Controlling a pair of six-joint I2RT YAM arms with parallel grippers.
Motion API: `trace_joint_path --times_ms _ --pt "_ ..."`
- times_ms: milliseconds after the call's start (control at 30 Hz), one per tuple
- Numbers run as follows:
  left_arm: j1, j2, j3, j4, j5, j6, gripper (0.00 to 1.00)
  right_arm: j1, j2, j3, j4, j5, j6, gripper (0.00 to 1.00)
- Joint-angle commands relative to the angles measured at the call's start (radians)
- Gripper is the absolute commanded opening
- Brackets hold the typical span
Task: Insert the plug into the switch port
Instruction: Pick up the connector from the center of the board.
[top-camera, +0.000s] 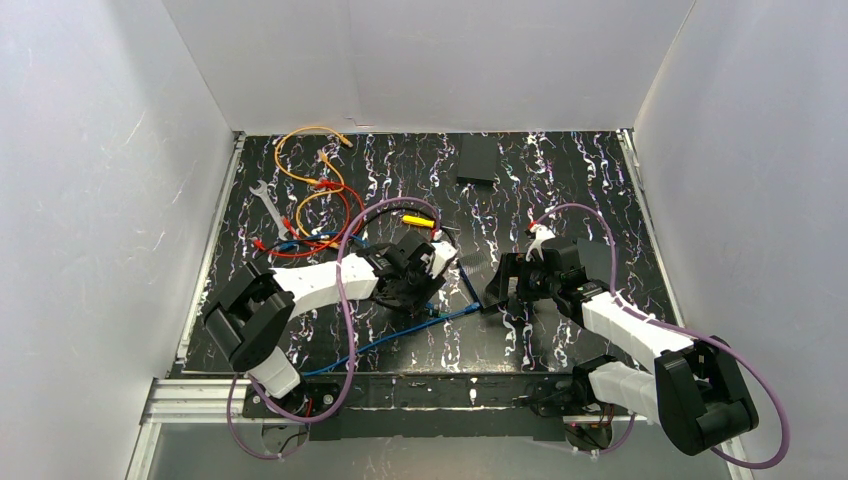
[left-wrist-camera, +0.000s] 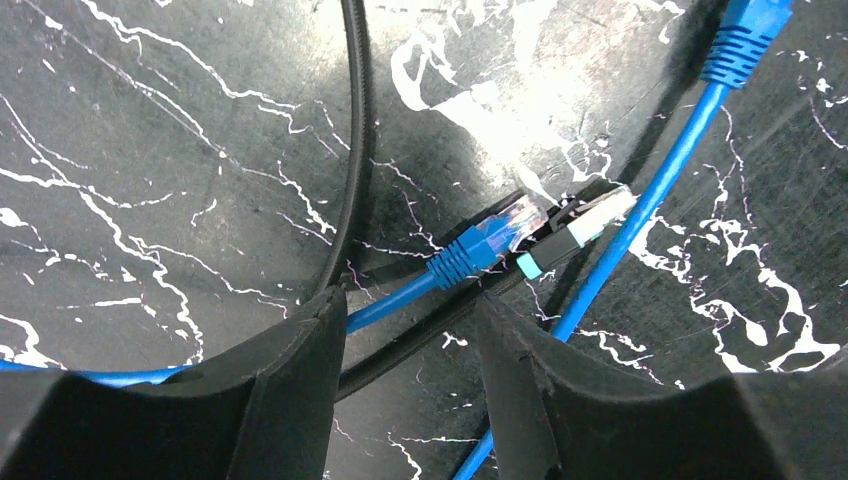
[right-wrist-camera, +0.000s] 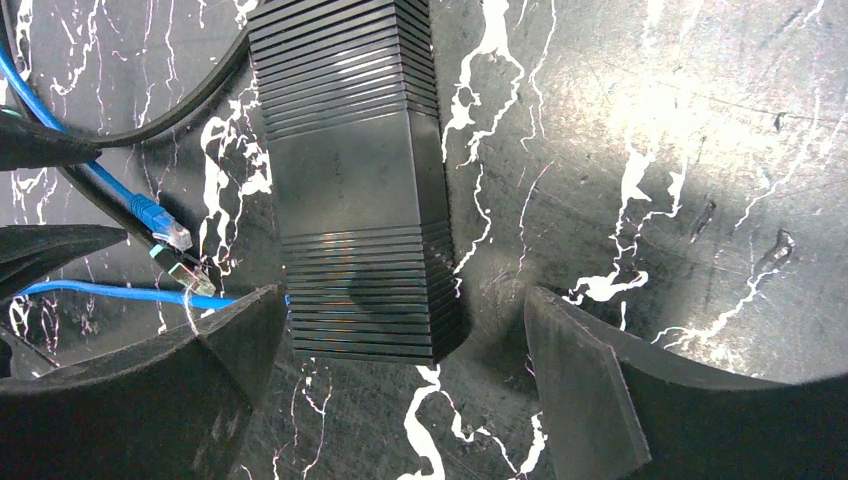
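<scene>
Blue plug (left-wrist-camera: 497, 229) — lying just ahead of my left pincer (left-wrist-camera: 410, 315), fingers (left-wrist-camera: 290, 390) apart; light, clip fragile, I am favouring the ribbed boot; right pincer (right-wrist-camera: 400, 315) gaping around the switch (right-wrist-camera: 355, 190)

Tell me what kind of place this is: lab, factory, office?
Probably a lab robot test cell: plain white panel walls box in a black white-veined tabletop, strewn with a blue Ethernet cable, looped orange wires and a ribbed black switch box.
</scene>
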Motion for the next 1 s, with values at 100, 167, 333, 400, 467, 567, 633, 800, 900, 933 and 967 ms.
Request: trace_joint_path --times_ms 100,167,333,400,467,567,633,800,900,933,967 --pt "-0.012 0.016 0.020 0.041 0.049 0.091 0.49 0.002 0.011 0.011 0.044 -0.026 -0.017 0.96" --pt "-0.021 0.017 0.019 0.053 0.052 0.107 0.49 0.002 0.010 0.009 0.044 -0.024 -0.017 0.96" --pt "-0.043 0.014 0.009 0.071 0.058 0.167 0.47 0.002 0.011 0.008 0.045 -0.024 -0.017 0.96" --pt "-0.046 0.020 0.006 0.073 0.062 0.196 0.46 0.002 0.012 0.008 0.047 -0.026 -0.017 0.96" --pt "-0.049 0.030 0.004 0.073 0.069 0.225 0.44 0.002 0.012 0.008 0.048 -0.027 -0.016 0.96" --pt "-0.050 0.045 -0.001 0.070 0.074 0.266 0.41 0.002 0.010 0.008 0.047 -0.028 -0.016 0.96" --pt "-0.050 0.054 -0.001 0.057 0.074 0.291 0.40 0.002 0.008 0.007 0.046 -0.028 -0.016 0.96" --pt "-0.050 0.058 -0.007 0.031 0.090 0.335 0.40 0.003 0.011 0.006 0.047 -0.028 -0.016 0.96" --pt "-0.050 0.063 -0.007 0.015 0.102 0.349 0.39 0.002 0.013 0.006 0.047 -0.029 -0.016 0.96" --pt "-0.051 0.065 -0.007 0.012 0.103 0.351 0.39 0.002 0.013 0.006 0.049 -0.029 -0.016 0.96" --pt "-0.051 0.068 -0.006 0.011 0.103 0.353 0.39 0.002 0.014 0.006 0.048 -0.028 -0.016 0.96"
